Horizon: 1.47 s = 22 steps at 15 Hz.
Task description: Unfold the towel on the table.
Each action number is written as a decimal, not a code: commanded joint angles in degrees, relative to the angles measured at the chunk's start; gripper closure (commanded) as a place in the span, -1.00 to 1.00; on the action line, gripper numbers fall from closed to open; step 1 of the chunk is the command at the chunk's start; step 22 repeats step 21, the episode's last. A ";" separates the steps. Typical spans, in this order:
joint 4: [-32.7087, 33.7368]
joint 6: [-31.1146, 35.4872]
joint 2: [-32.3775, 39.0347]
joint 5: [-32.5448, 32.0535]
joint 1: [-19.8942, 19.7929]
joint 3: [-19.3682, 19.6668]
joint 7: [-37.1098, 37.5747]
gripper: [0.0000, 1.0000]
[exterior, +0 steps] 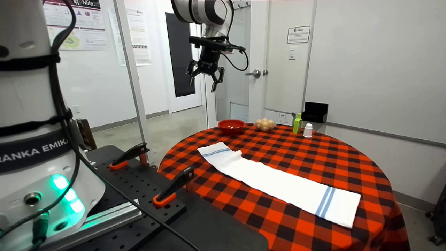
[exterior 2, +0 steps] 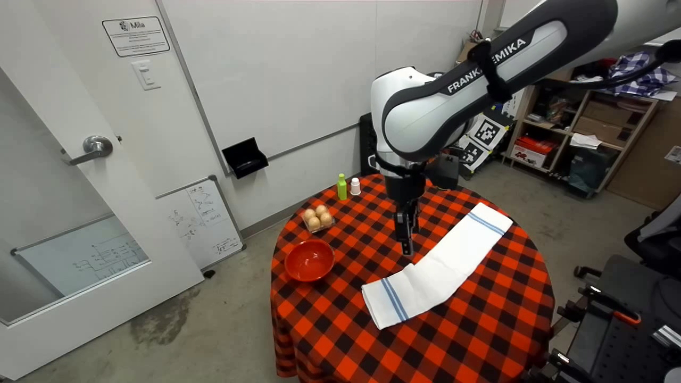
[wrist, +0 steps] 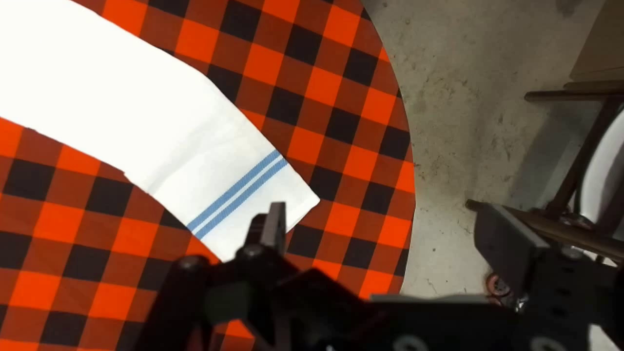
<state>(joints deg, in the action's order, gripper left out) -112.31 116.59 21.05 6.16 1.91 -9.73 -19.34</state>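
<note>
Exterior view shows the tool [exterior: 202, 87] with jaws spread wide, hanging in air well apart from the blue-striped towel [exterior: 278, 183].

Left in an exterior view, the thick white robot base [exterior: 21, 94] has a dark white-lettered band [exterior: 35, 162], glowing green lights [exterior: 70, 194] and strapped black cables [exterior: 54, 82]. Upper right in an exterior view, the rounded white arm [exterior 2: 463, 103], dark-striped, reads "EMIKA". The black two-fingered gripper [exterior: 202, 85] shows round silvery screws [wrist: 409, 343] low in the wrist view.
</note>
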 commanded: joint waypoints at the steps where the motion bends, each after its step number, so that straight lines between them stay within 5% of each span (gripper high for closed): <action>1: -2.83 3.42 -5.06 -1.70 0.31 1.54 0.77 -1.00; 7: -12.63 11.23 -16.07 -6.98 -1.49 6.44 3.97 -1.00; 14: -24.89 12.03 -28.45 -12.41 -4.35 11.59 19.40 -1.00; 17: -27.47 10.73 -32.03 -11.74 -5.68 12.20 24.75 -1.00; 22: -26.29 10.25 -30.75 -11.10 -5.74 12.23 23.04 -1.00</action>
